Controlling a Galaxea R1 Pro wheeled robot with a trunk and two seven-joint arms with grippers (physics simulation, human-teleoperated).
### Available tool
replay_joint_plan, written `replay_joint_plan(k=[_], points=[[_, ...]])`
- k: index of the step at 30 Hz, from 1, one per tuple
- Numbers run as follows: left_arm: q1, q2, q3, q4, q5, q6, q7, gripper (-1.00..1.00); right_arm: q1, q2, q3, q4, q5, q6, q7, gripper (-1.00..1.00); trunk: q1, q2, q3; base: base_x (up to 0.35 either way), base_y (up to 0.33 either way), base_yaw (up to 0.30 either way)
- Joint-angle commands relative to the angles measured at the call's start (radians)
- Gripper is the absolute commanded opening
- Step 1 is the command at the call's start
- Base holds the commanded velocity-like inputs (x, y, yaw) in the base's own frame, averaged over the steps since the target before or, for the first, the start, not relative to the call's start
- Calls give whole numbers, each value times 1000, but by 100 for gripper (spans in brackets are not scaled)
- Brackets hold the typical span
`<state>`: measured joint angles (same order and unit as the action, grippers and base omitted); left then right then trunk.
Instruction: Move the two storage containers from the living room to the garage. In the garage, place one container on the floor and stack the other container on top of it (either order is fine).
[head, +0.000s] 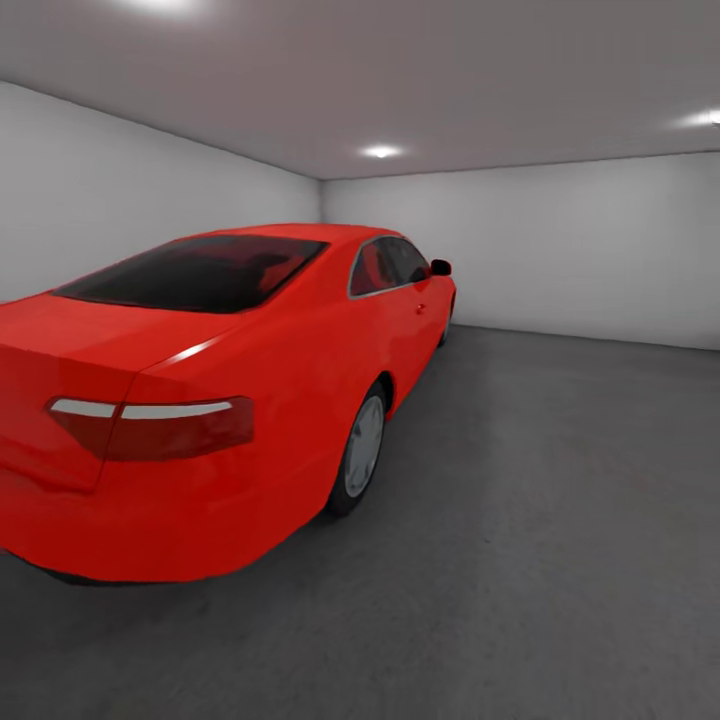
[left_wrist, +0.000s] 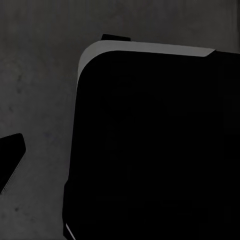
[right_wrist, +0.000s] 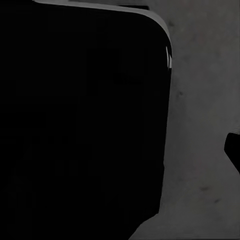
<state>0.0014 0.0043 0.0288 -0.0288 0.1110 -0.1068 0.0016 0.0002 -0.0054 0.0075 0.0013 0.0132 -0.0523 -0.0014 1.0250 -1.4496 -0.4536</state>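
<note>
Standing in the garage (head: 560, 240), the robot faces a red coupe (head: 230, 400) at ten o'clock on the grey floor (head: 560, 520). Both wrist cameras look down past a dark rounded body (left_wrist: 150, 150), possibly the base; the jaws' state cannot be told.

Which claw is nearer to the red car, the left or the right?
Left, probably: the red car stands at the robot's left front. Both wrist views face the floor, so exact positions are unclear.
</note>
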Motion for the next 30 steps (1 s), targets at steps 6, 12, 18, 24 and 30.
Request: replay_joint_plan(k=[6,12,18,24,30], points=[[0,0,2,0,7,-2,0,100,0,1,-2,0,-3,-6,-2,100,0,0,1,0,0,-285],[0,-4,4,0,7,-3,1,100,0,-7,-2,0,-3,-62,-1,100,0,0,1,0,0,-284],[1,-18,7,-2,4,-5,-1,100,0,-8,-1,0,-4,-67,0,100,0,0,1,0,0,-284],[1,-21,9,-2,7,-5,-2,100,0,-8,-1,0,-4,-67,0,100,0,0,1,0,0,-284],[1,-21,7,-3,8,-6,-2,100,0,-7,-1,0,-4,-69,0,100,0,0,1,0,0,-284]])
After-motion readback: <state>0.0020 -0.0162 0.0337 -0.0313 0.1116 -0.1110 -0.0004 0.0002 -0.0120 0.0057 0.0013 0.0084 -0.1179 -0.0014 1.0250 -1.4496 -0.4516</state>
